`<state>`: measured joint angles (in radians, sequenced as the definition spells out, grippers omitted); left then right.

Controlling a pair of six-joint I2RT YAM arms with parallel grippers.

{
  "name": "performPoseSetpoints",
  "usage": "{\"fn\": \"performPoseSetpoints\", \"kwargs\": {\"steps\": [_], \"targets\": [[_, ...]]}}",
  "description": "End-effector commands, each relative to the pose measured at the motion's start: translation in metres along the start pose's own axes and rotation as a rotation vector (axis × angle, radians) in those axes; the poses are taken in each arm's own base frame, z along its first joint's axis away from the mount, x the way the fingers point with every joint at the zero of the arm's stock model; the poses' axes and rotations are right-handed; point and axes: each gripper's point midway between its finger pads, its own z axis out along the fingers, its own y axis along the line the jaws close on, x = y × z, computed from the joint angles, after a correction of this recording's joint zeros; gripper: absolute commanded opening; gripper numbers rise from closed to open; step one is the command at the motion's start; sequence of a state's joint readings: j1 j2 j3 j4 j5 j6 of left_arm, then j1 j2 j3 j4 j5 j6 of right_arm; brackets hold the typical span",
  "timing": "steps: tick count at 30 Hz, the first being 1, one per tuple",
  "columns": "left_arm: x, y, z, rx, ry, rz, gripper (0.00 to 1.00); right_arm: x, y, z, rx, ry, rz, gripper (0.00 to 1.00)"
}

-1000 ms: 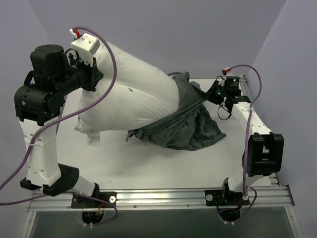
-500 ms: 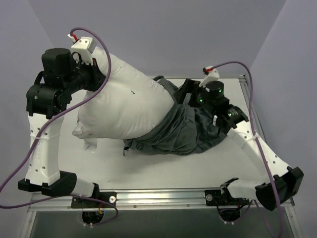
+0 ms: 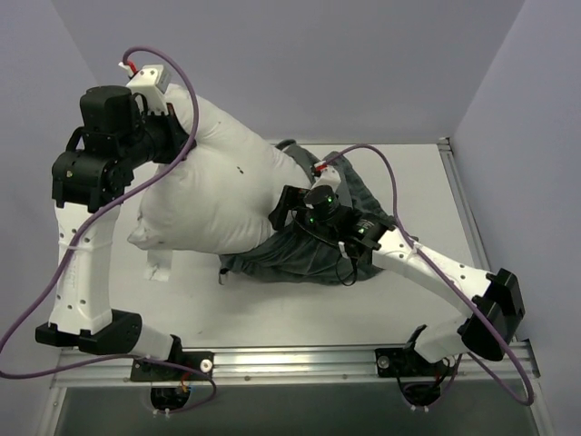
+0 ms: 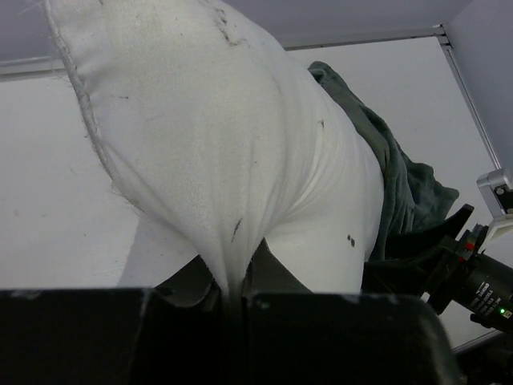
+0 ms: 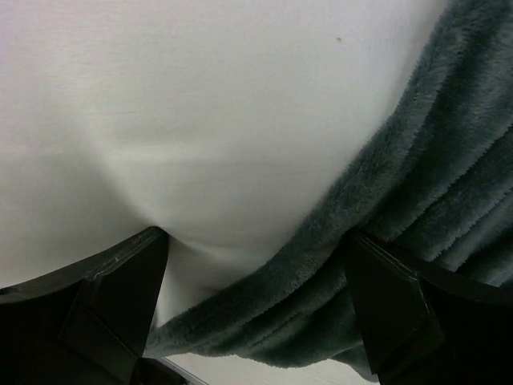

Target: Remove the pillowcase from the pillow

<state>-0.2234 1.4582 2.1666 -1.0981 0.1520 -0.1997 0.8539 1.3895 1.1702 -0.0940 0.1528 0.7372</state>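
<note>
The white pillow [image 3: 227,195] hangs tilted, its upper corner pinched in my left gripper [image 3: 182,136], which is shut on the fabric [image 4: 232,293]. Its lower end still sits inside the dark grey pillowcase [image 3: 290,259], bunched on the table. My right gripper [image 3: 283,211] is open and pressed against the pillow where the pillowcase rim begins. In the right wrist view, one finger [image 5: 112,297] touches the white pillow [image 5: 216,104] and the other lies over the grey pillowcase [image 5: 385,241]. The zebra face is hidden.
The white table [image 3: 272,309] spreads under everything, with a metal rail [image 3: 290,359] along its near edge. Purple-grey walls close in at the back and on both sides. The right arm's forearm [image 3: 427,268] stretches low across the table's right half.
My right arm has swung from the far right edge leftward to the pillow, and its jaws have opened. The left gripper keeps its grip, and the pillow has shifted slightly left.
</note>
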Motion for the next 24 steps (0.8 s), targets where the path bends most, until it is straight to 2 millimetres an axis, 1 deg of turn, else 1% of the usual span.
{"fn": "performPoseSetpoints", "kwargs": {"steps": [1,2,3,4,5,6,7,8,9,10,11,12,13,14,15,16,17,18,19,20,21,22,23,24], "targets": [[-0.084,-0.004,-0.028,-0.004,-0.322,0.015,0.02,0.027,-0.026,0.007,0.122,0.036,0.055,0.89],[-0.089,0.002,-0.029,-0.027,-0.338,0.025,0.02,0.037,-0.035,0.008,0.145,0.054,0.045,0.86],[-0.101,0.008,-0.037,-0.061,-0.379,0.024,0.02,0.040,-0.040,0.009,0.158,0.055,0.041,0.80],[-0.106,0.014,-0.033,-0.078,-0.385,0.019,0.02,0.044,-0.047,0.008,0.176,0.057,0.034,0.72],[-0.114,0.025,-0.037,-0.107,-0.409,-0.002,0.02,0.044,-0.055,0.010,0.197,0.051,0.026,0.57],[-0.128,0.022,-0.050,-0.093,-0.456,-0.007,0.02,0.051,-0.065,0.012,0.218,0.068,0.015,0.47],[-0.131,0.028,-0.047,-0.099,-0.457,-0.024,0.02,0.055,-0.071,0.014,0.232,0.083,0.011,0.29],[-0.139,0.040,-0.055,-0.122,-0.484,-0.054,0.02,0.054,-0.083,0.017,0.251,0.094,0.012,0.19],[-0.151,0.038,-0.070,-0.114,-0.533,-0.058,0.02,0.059,-0.096,0.018,0.276,0.113,0.010,0.10],[-0.156,0.048,-0.074,-0.120,-0.549,-0.067,0.02,0.060,-0.108,0.020,0.298,0.122,0.011,0.00],[-0.161,0.052,-0.080,-0.120,-0.569,-0.092,0.02,0.055,-0.127,0.021,0.338,0.119,0.027,0.00],[-0.168,0.072,-0.093,-0.167,-0.603,-0.106,0.02,0.052,-0.142,0.019,0.368,0.120,0.008,0.00],[-0.174,0.072,-0.102,-0.138,-0.626,-0.099,0.02,0.055,-0.160,0.016,0.415,0.128,-0.004,0.00],[-0.177,0.078,-0.109,-0.137,-0.643,-0.141,0.02,0.044,-0.185,0.012,0.485,0.103,0.004,0.00],[-0.180,0.105,-0.124,-0.198,-0.671,-0.175,0.02,0.041,-0.201,0.008,0.521,0.108,-0.018,0.00],[-0.182,0.107,-0.128,-0.155,-0.669,-0.180,0.02,0.043,-0.221,0.003,0.560,0.119,-0.010,0.00],[-0.182,0.117,-0.133,-0.139,-0.676,-0.258,0.02,0.040,-0.237,0.000,0.587,0.118,0.008,0.00],[-0.183,0.125,-0.139,-0.131,-0.684,-0.284,0.02,0.031,-0.264,-0.007,0.625,0.110,0.071,0.00],[-0.186,0.150,-0.153,-0.178,-0.716,-0.299,0.02,0.024,-0.275,-0.011,0.628,0.092,0.074,0.00],[-0.183,0.156,-0.152,-0.147,-0.698,-0.345,0.02,0.025,-0.286,-0.015,0.645,0.093,0.084,0.00],[-0.184,0.161,-0.156,-0.148,-0.704,-0.343,0.02,0.017,-0.296,-0.020,0.661,0.078,0.099,0.00],[-0.182,0.168,-0.159,-0.161,-0.705,-0.345,0.02,0.011,-0.299,-0.023,0.668,0.071,0.077,0.00],[-0.179,0.170,-0.156,-0.156,-0.687,-0.338,0.02,-0.001,-0.298,-0.025,0.671,0.049,0.065,0.00],[-0.178,0.169,-0.157,-0.157,-0.687,-0.327,0.02,-0.008,-0.301,-0.027,0.683,0.042,0.056,0.00]]}}
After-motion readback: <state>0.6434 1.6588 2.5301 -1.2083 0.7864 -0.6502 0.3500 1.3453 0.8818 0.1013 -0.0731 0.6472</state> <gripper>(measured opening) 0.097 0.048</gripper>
